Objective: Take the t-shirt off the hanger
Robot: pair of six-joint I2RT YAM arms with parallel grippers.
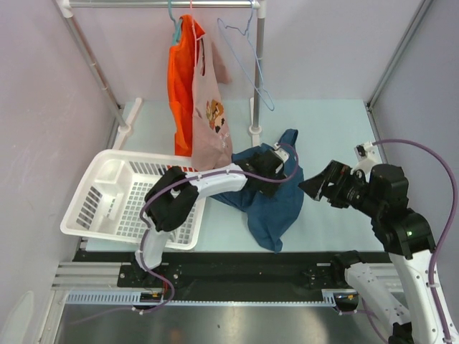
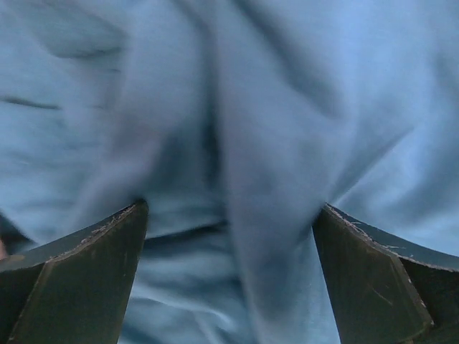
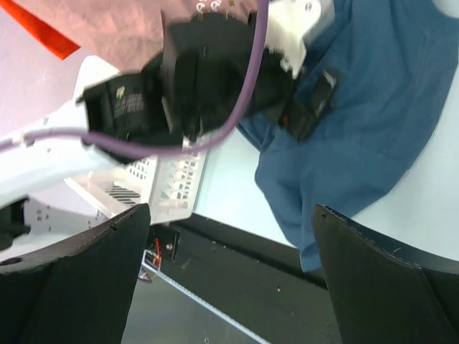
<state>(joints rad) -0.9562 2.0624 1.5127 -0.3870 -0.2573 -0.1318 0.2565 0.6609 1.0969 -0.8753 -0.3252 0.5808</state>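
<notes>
One blue t-shirt (image 1: pixel 272 197) crumpled on table, off hanger (image 1: pixel 247 61).

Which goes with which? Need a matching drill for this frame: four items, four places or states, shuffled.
Items:
1. blue shirt
2. orange shirt
3. wire hanger
4. basket

Places or states:
A. hangs bare from the rail
B. white, on the left of the table
C. crumpled on the table
D. hangs from the rail, on its own hanger

Pairs: 1-C, 2-D, 3-A, 4-B
</notes>
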